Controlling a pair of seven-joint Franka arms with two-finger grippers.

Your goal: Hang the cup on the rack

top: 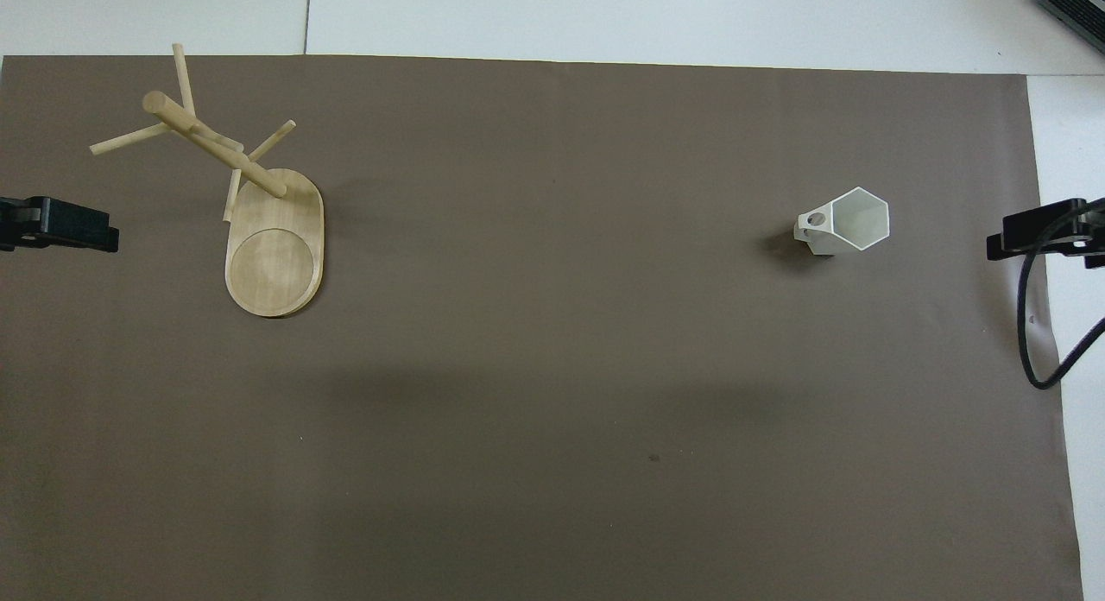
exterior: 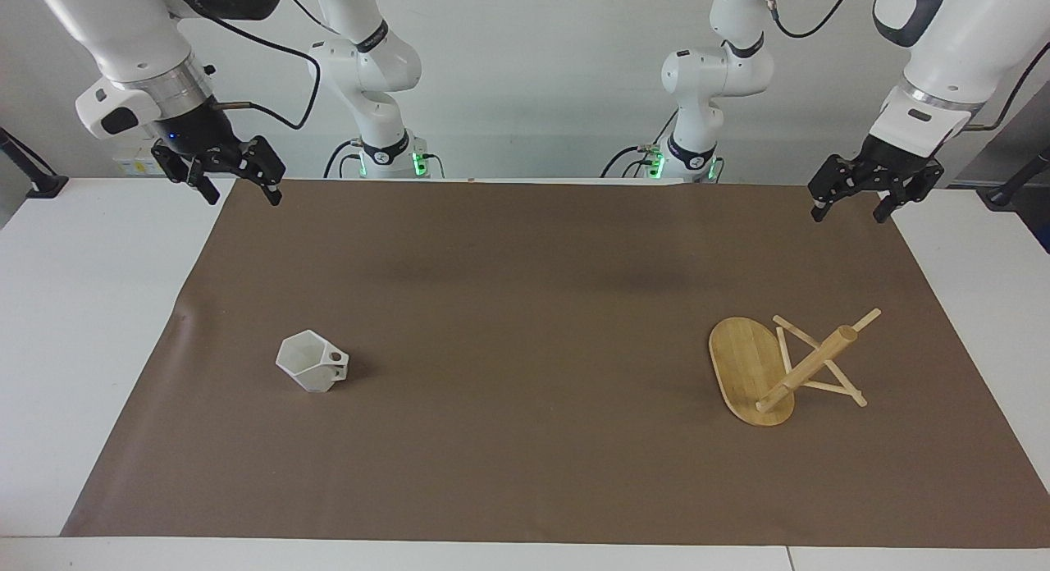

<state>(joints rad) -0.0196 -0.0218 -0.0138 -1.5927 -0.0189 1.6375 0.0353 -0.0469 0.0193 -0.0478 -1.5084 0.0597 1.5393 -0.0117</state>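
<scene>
Step in hand: none begun, by my judgement; both arms wait raised at opposite side edges of the brown paper mat (exterior: pixel 525 472), and nothing is gripped.
Right gripper (exterior: pixel 238 185): jaws stand wide apart and empty, held high by the mat's side edge at the right arm's end.
Cup: the small matte white faceted hexagonal mug (exterior: pixel 311 363) stands upright on the mat, mouth up, well apart from the right gripper and about level with it, toward the middle of the table. Its blocky handle, pierced by a round hole, points toward the middle of the table.
Cup contents: empty, as the overhead view shows.
Rack: the light bamboo mug tree with flat oval base (exterior: pixel 759 372) stands on the mat at the left arm's end, well apart from the left gripper. No cup hangs on its thin pegs.
Left gripper (exterior: pixel 849 206): jaws wide apart, holding nothing, high by the mat's other side edge.
Next move, judged: the right gripper, the closer one, must descend to the cup and grip it so the handle hole stays free for a peg.
</scene>
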